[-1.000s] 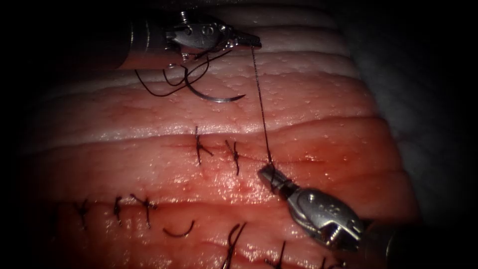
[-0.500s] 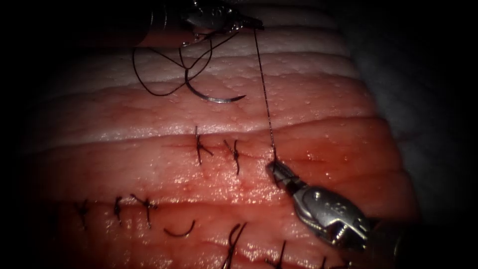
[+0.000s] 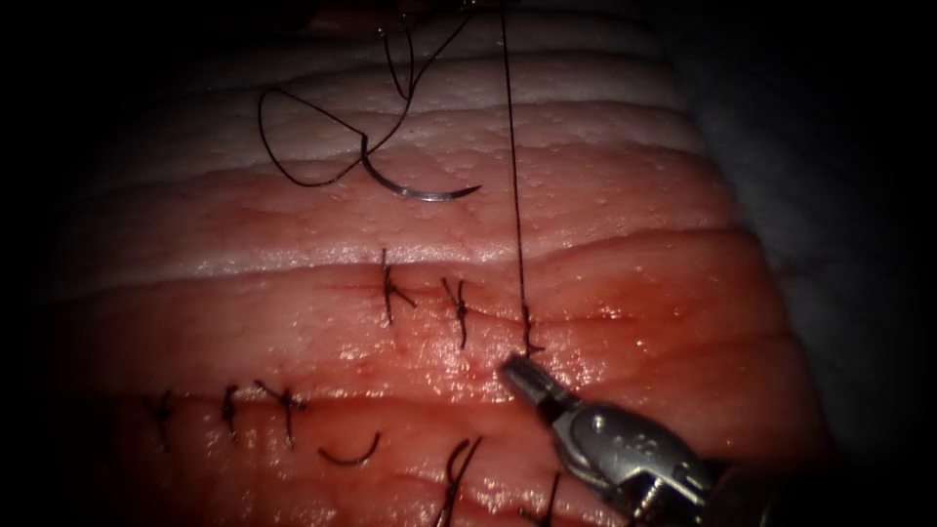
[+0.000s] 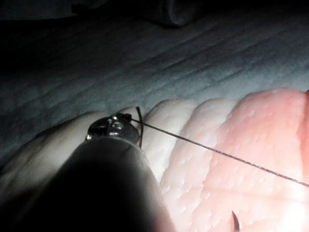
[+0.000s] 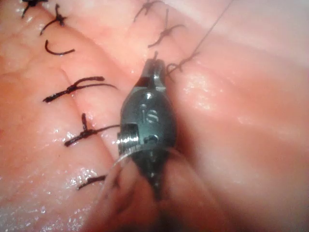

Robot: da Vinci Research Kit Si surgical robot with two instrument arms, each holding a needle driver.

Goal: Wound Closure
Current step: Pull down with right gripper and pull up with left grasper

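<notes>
The right tool (image 3: 514,369), jaws closed on the thread's short tail, has dropped below the knot (image 3: 528,332), while the left tool (image 4: 112,127) has drawn the strand taut upward; the needle (image 3: 422,189) lies free on the tissue (image 3: 634,195).

Endoscope looks down from above and in front at the pink ridged pork tissue (image 3: 625,244), mid-range. Left wrist cam faces along its shaft, very close on its end effector (image 4: 126,124). Right wrist cam likewise (image 5: 155,72). All three share the taut dark thread (image 3: 514,195).
</notes>
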